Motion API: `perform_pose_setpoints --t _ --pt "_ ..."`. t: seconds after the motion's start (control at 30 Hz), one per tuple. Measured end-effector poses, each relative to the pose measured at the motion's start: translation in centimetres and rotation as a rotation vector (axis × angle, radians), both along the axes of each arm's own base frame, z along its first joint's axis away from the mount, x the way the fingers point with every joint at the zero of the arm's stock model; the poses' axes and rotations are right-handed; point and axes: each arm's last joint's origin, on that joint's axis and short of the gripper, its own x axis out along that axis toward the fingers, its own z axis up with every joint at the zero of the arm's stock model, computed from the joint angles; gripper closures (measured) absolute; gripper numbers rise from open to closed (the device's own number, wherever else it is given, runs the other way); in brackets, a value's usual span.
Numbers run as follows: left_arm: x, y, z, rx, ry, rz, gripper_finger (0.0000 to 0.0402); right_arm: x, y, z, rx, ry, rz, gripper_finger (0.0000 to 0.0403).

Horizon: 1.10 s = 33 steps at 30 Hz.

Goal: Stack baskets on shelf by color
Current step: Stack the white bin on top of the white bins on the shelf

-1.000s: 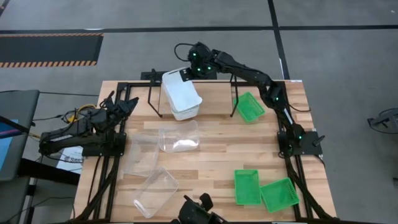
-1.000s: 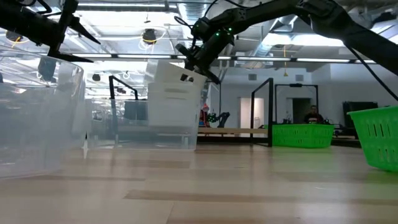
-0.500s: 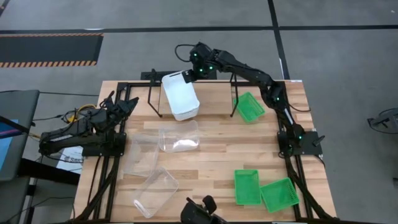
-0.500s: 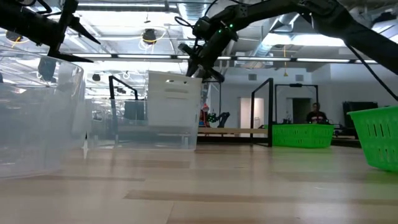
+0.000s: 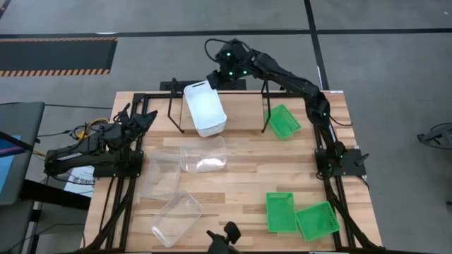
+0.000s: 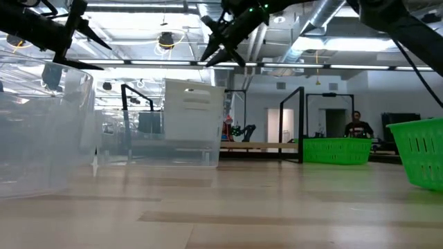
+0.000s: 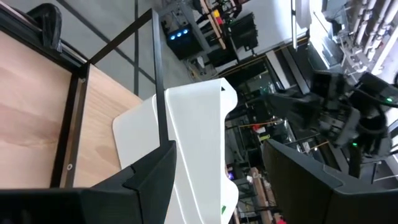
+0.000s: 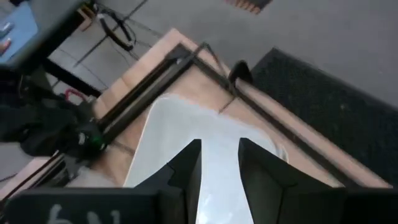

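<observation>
A white basket (image 5: 205, 109) (image 6: 194, 117) stands upright at the left end of the shelf (image 6: 263, 146), between the shelf's black legs (image 5: 173, 113). My right gripper (image 5: 214, 80) (image 6: 218, 52) is open and hovers just above the basket's far rim; the right wrist view shows the white basket (image 8: 205, 137) between its fingers, apart from them. My left gripper (image 5: 147, 118) (image 7: 221, 180) is open and waits at the table's left side, facing the white basket (image 7: 199, 143). One green basket (image 5: 284, 121) lies by the shelf's right legs.
Three clear baskets lie on the left half of the table: one (image 5: 203, 156) just in front of the shelf, one (image 5: 161, 173) beside it, one (image 5: 176, 217) near the near edge. Two green baskets (image 5: 280, 212) (image 5: 318, 220) sit at the near right. A person (image 6: 356, 128) stands far behind.
My right gripper has let go of the white basket's far rim, opened, and risen up and toward the table's far edge. The white basket, tilted a second ago, has settled level and upright on the shelf's left end.
</observation>
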Motion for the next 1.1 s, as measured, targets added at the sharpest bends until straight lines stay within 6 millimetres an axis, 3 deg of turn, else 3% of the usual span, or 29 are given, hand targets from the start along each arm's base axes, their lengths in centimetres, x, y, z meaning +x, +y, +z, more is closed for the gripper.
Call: perform_pose_setpoints --t 0.23,0.43,0.53,0.67,0.8,0.87,0.93,1.1 --pt "0.0 0.0 -0.1 -0.003 0.014 0.001 0.0174 3.1 -1.8 -4.2 -0.031 -0.038 -0.005 0.0276" --pt "0.0 0.0 -0.1 -0.007 0.011 -0.007 0.0174 4.1 -2.5 -7.8 0.072 0.010 -0.012 0.0276" --pt "0.0 0.0 -0.1 0.000 0.018 -0.011 0.0174 3.9 -2.2 -6.4 0.063 -0.034 0.005 0.0276" --pt "0.0 0.0 -0.1 0.001 0.019 -0.010 0.0174 2.7 -1.4 -3.1 0.028 -0.077 0.014 0.0276" --pt "0.0 0.0 -0.1 0.002 0.022 -0.013 0.0174 0.0 0.7 1.0 -0.009 -0.043 0.069 0.0276" --pt "0.0 0.0 -0.1 0.002 0.023 -0.016 0.0174 -1.0 2.4 2.0 -0.014 0.024 0.105 0.0276" --pt "0.0 0.0 -0.2 0.001 0.023 -0.020 0.0174 -1.7 4.1 1.7 0.003 0.156 0.108 0.0276" --pt "0.0 -0.1 -0.2 -0.001 0.024 -0.028 0.0174 -2.1 7.0 -1.8 0.012 0.555 0.037 0.0276"
